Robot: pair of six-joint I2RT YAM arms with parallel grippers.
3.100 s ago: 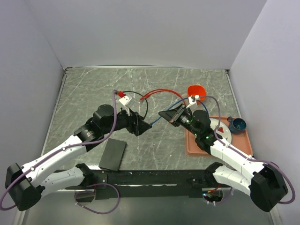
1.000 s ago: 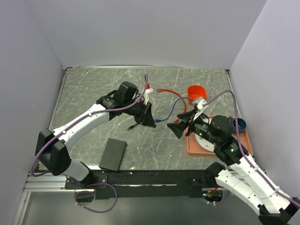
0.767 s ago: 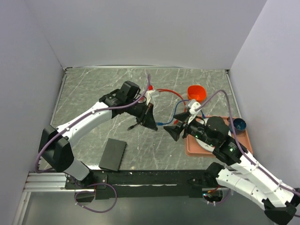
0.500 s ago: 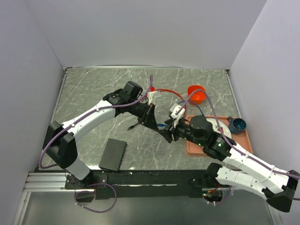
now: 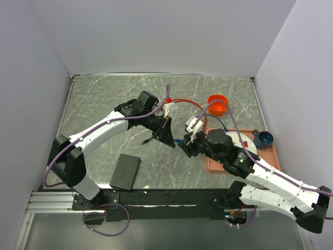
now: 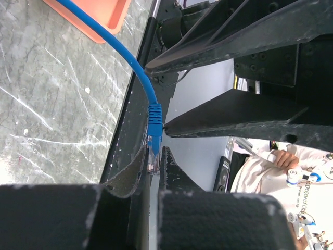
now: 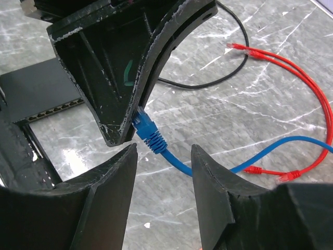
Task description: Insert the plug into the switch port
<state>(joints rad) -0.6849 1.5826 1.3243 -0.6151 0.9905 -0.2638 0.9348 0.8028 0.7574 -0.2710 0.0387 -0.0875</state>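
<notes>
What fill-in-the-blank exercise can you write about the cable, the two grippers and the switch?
The left gripper is shut on the plug of the ___ cable.
The jaws of the right gripper are ___, one on each side of that cable.
The black switch lies flat nearer the ___ arm's base.
Missing words: blue, open, left.

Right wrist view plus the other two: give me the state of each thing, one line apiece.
left claw: shut on blue plug
right claw: open, astride blue cable
blue plug: held off the table, unplugged
black switch: flat on table, no cable in it
red cables: lying loose on table
</notes>
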